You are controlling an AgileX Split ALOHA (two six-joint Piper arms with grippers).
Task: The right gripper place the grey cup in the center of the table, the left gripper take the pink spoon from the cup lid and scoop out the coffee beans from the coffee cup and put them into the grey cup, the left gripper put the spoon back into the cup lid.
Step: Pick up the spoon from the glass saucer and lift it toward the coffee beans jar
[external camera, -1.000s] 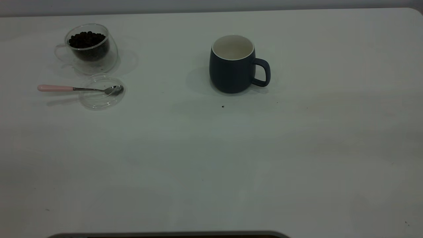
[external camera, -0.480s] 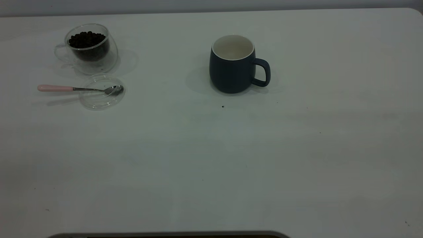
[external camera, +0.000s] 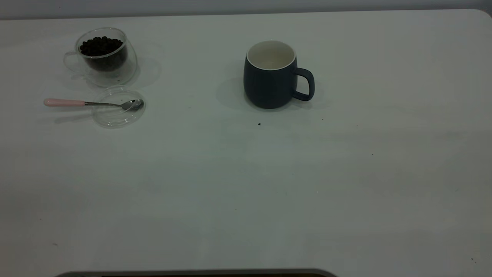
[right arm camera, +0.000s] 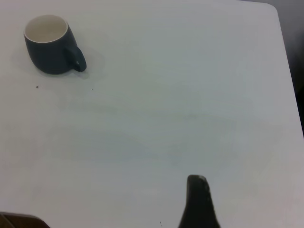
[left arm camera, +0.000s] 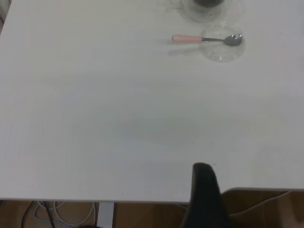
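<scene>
The grey cup [external camera: 271,77] stands upright and empty at the table's far middle, its handle to the right; the right wrist view also shows the grey cup [right arm camera: 50,45]. At the far left stands the coffee cup [external camera: 103,55], holding coffee beans [external camera: 100,45]. Just in front of it lies the cup lid [external camera: 119,111]. The pink spoon [external camera: 65,102] rests with its bowl in the lid and its handle sticking out left. My left gripper [left arm camera: 203,167] hangs over the table's near edge, far from the pink spoon [left arm camera: 187,38]. My right gripper [right arm camera: 196,178] is far from the cup.
The white table [external camera: 246,184] stretches wide between the objects and the near edge. A few tiny dark specks [external camera: 259,124] lie in front of the grey cup. Below the table edge, cables [left arm camera: 47,213] show in the left wrist view.
</scene>
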